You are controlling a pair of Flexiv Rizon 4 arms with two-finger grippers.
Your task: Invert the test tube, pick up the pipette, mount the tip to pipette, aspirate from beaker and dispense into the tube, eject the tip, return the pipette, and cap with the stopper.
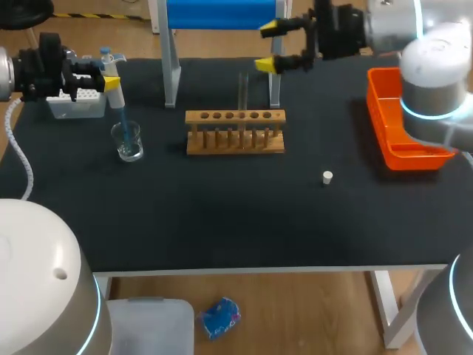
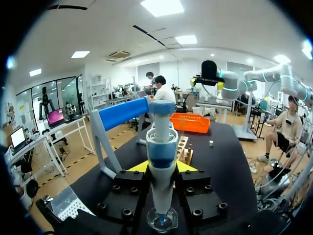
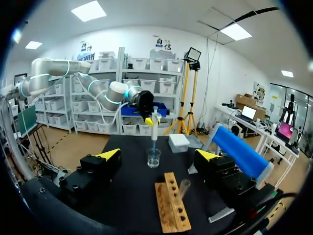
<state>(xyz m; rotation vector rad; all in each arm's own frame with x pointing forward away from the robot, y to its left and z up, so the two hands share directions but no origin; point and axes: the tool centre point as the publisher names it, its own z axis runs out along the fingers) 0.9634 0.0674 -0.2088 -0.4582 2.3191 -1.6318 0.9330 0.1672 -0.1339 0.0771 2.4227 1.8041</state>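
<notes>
Poorly seen: the pipette's (image 2: pixel 161 156) tip end, blurred inside the beaker (image 1: pixel 128 142), and the test tube (image 1: pixel 242 92), a faint upright line in the wooden rack (image 1: pixel 235 133). Black bench (image 1: pixel 222 214): rack at centre, white stopper (image 1: pixel 327 177) set apart nearer the front, orange bin (image 1: pixel 380 111) at the right. The pipette is clamped upright in the left gripper (image 1: pixel 111 83), long axis vertical, tip down in the beaker; the right gripper (image 1: pixel 268 47) is held behind the rack, fingers apart, empty.

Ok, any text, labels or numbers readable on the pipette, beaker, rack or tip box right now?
No text can be read in any view.
On the pipette: no legible markings.
On the beaker: graduations, if any, are too small to tell.
On the rack, tip box and orange bin: no print shows.
</notes>
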